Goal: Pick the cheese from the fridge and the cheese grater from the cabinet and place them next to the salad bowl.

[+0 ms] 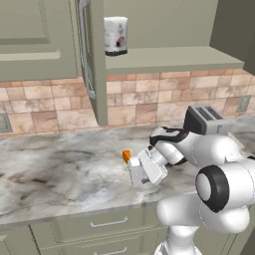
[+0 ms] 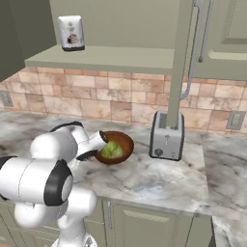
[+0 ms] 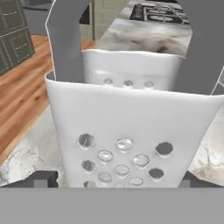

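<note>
**Silver-white grater down on the marble table, cheese beside it**

Marble in grey and cream runs along the table (image 1: 60, 169), and near its front edge the cheese grater (image 1: 138, 172) sits at the tip of the white arm. From the left base camera the end effector (image 1: 144, 172) is right at the grater, the white hand pressed up behind it. In the hand view the grater (image 3: 131, 131) stands very close, its punched holes plain to see, its grey loop handle rising at either side. Two dark fingertips (image 3: 41, 178) show low at the far corners, standing wide and outside the grater's walls, so the jaws look spread apart rather than clamped; whether they touch the grater I cannot tell.

The cheese (image 1: 126, 156), a small orange wedge, lies on the table just beside the grater, on its far left side. The salad bowl (image 2: 116, 147), brown wood with green lettuce inside, rests on the table near the arm's wrist in the right base view, with a silver toaster (image 2: 167, 136) just to its right. Above, the sage-green cabinet (image 1: 99, 60) stands with its door swung open, and a white canister (image 1: 115, 36) with dark marks stands on its shelf.
</note>
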{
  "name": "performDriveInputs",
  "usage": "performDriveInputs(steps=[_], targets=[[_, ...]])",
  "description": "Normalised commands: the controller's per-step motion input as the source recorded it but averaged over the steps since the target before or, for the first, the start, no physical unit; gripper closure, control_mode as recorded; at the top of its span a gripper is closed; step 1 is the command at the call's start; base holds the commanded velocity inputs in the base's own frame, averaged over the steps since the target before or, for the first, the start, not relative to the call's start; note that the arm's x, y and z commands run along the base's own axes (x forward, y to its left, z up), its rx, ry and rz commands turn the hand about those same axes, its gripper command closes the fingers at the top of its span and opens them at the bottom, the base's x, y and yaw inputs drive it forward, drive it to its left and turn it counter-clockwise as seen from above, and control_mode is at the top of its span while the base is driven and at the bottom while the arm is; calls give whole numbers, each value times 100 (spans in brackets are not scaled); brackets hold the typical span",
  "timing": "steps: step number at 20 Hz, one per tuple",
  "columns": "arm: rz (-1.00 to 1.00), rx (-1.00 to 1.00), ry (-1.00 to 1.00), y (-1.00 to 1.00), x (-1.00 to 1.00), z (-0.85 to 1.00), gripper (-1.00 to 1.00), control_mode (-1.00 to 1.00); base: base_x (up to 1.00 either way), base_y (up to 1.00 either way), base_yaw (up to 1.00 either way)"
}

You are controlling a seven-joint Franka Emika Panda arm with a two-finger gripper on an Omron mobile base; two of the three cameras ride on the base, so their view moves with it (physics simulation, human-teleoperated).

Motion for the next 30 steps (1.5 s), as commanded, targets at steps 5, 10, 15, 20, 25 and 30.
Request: performDriveInputs(steps=[5,10,15,20,25,30], targets=[[-1,0,-1,-8,-4,16,-100,-100,0,0,0],[0,0,0,-2,-8,29,-100,-100,0,0,0],[-2,0,0,-9,-15,36,-100,-100,0,0,0],[-10,0,0,-22,-20,41,-100,-100,0,0,0],[-14,0,0,-18,-22,47,-100,-100,0,0,0],[-22,-1,0,-15,-37,49,-100,-100,0,0,0]])
